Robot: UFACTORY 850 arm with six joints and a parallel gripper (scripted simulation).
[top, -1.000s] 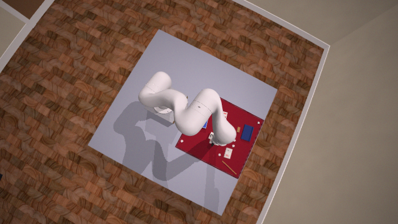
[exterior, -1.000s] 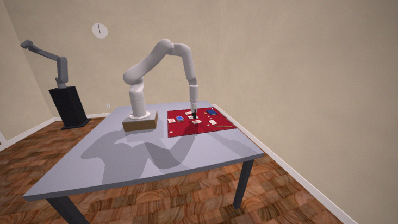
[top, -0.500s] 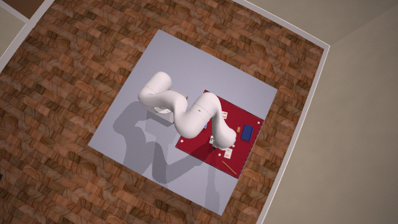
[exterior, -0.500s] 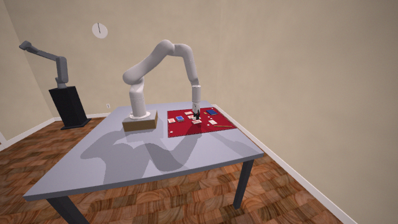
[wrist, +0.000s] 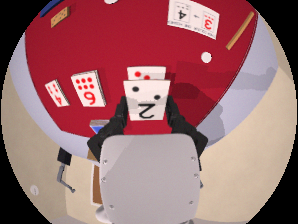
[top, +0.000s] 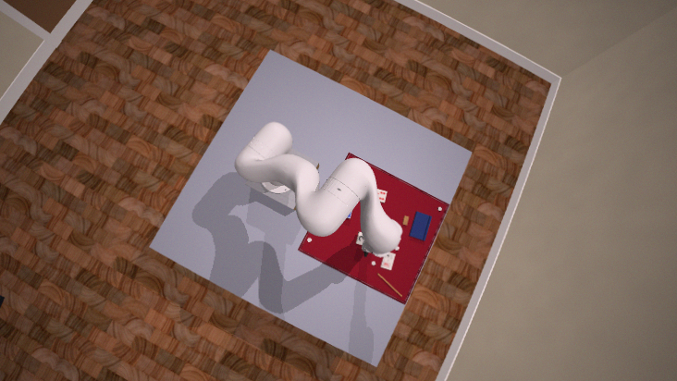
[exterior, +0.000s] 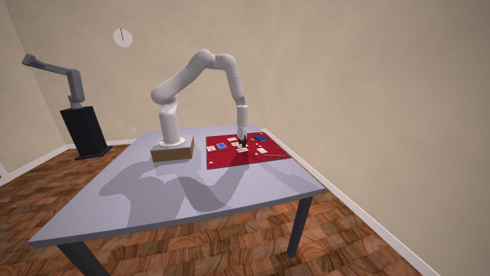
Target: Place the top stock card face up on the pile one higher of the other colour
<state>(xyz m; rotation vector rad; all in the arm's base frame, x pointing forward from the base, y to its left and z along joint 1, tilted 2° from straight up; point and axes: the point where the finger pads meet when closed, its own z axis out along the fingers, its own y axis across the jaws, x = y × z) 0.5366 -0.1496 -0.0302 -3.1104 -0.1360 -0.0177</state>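
Observation:
My gripper (wrist: 146, 101) (exterior: 243, 143) (top: 364, 251) is shut on a face-up card with a black 2 (wrist: 145, 104), gripping it by its side edges low over the red card cloth (wrist: 100, 43) (exterior: 222, 161) (top: 331, 257). Just beyond the held card lies a pile with red pips on top (wrist: 148, 72), mostly covered by it. A red 9 pile (wrist: 87, 87) and another red card (wrist: 56, 91) lie to the left. A sheet showing a 4 and a red 3 (wrist: 193, 15) (top: 387, 261) lies farther off. The blue-backed stock (exterior: 221, 146) sits at the cloth's near-arm side.
A blue notebook (top: 420, 226) (exterior: 260, 138), a small brown block (top: 405, 219) (wrist: 61, 16) and a pencil (top: 389, 284) (exterior: 274, 155) (wrist: 240, 31) lie on the cloth. White chips (wrist: 206, 58) are scattered on it. The arm's base stands on a box (exterior: 172, 153).

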